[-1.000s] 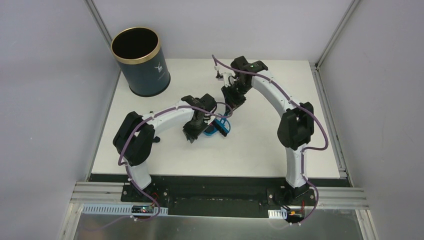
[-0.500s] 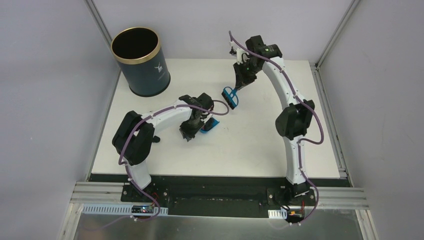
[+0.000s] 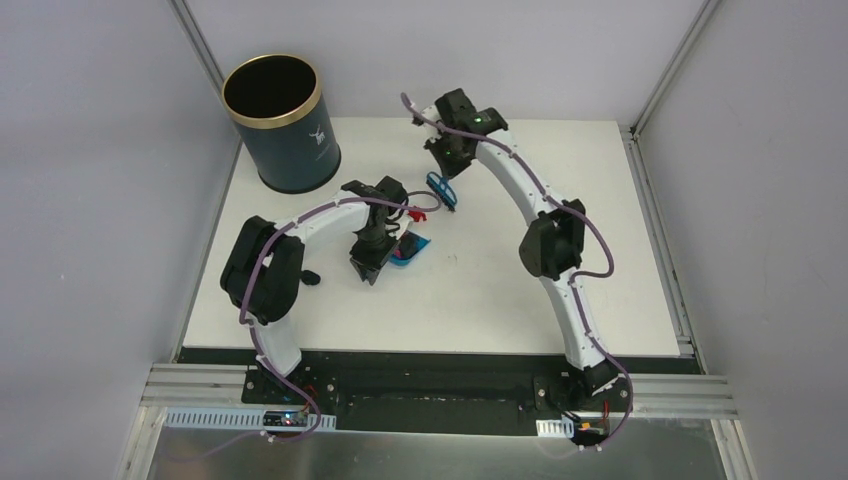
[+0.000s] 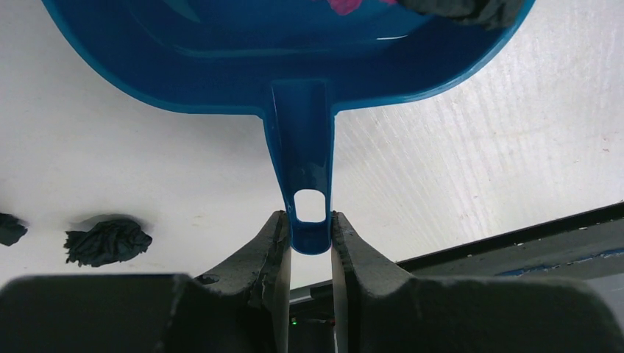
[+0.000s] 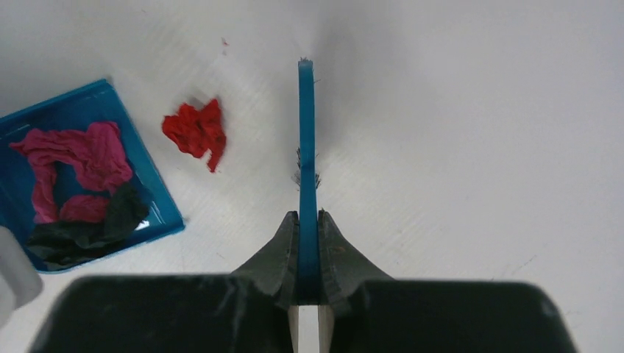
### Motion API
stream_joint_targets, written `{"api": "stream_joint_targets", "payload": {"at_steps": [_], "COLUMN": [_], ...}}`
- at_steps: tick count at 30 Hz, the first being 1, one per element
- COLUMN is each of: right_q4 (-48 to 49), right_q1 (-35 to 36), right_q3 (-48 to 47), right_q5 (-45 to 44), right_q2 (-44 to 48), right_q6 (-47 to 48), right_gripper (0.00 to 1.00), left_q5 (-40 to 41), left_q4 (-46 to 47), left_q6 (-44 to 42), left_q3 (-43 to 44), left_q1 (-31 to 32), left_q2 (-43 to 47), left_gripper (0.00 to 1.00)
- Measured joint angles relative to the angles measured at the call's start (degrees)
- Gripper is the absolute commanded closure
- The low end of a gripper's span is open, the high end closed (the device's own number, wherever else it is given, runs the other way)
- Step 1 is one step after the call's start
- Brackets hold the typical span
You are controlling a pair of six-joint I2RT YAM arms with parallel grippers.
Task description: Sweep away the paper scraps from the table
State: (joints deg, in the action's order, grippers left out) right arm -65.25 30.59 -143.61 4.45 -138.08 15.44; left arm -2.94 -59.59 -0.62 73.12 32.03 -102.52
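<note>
Near the frame's centre, the left gripper (image 4: 310,250) clamps the handle of the blue dustpan (image 4: 221,66); pink and black paper scraps (image 5: 73,158) lie inside. A red scrap (image 5: 197,131) sits on the table (image 5: 478,147) just beside it. Farther back, the right gripper (image 5: 307,218) pinches the brush (image 5: 306,132).

Paper scraps (image 5: 73,158) lie in the dustpan (image 4: 221,44) on the table (image 3: 520,290) — one loose scrap (image 5: 195,131) between it and the hand brush (image 5: 306,132); bin (image 3: 295,160) far left.

Your left arm (image 3: 310,228) reaches low and inward, elbow bent, with the left gripper (image 4: 310,237) pinching the dustpan (image 4: 221,66) handle between its jaws. Your right arm (image 3: 510,170) arches far forward, and the right gripper (image 5: 307,220) points down, clamped tight on the brush (image 5: 306,125).
</note>
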Motion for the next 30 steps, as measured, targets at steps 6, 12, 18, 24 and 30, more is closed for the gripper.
{"api": "stream_joint_targets", "payload": {"at_steps": [6, 12, 18, 24, 30], "right_q4": [2.62, 1.14, 1.46, -1.44, -2.97], "right_q1": [7.23, 9.90, 11.41, 11.39, 11.28], "right_q3": [-0.17, 0.02, 9.09, 12.33, 13.51], "right_q5": [-3.08, -0.76, 1.33, 3.96, 4.02], "right_q2": [-1.33, -1.92, 3.04, 6.84, 7.98], "right_q6": [3.04, 5.29, 5.46, 2.49, 0.61], "right_gripper": [1.00, 1.00, 1.00, 1.00, 1.00], "left_q5": [-2.19, -2.49, -1.75, -1.53, -0.33], "left_q4": [-0.26, -0.55, -1.40, -2.43, -2.40], "left_q6": [0.02, 0.02, -0.07, -0.04, -0.20], "left_q3": [0.00, 0.00, 0.02, 0.13, 0.13], "left_q1": [-0.63, -0.63, -0.61, -0.61, -0.57], "left_q2": [-2.10, -3.30, -3.78, -3.74, -3.34], "left_gripper": [1.00, 1.00, 1.00, 1.00, 1.00]}}
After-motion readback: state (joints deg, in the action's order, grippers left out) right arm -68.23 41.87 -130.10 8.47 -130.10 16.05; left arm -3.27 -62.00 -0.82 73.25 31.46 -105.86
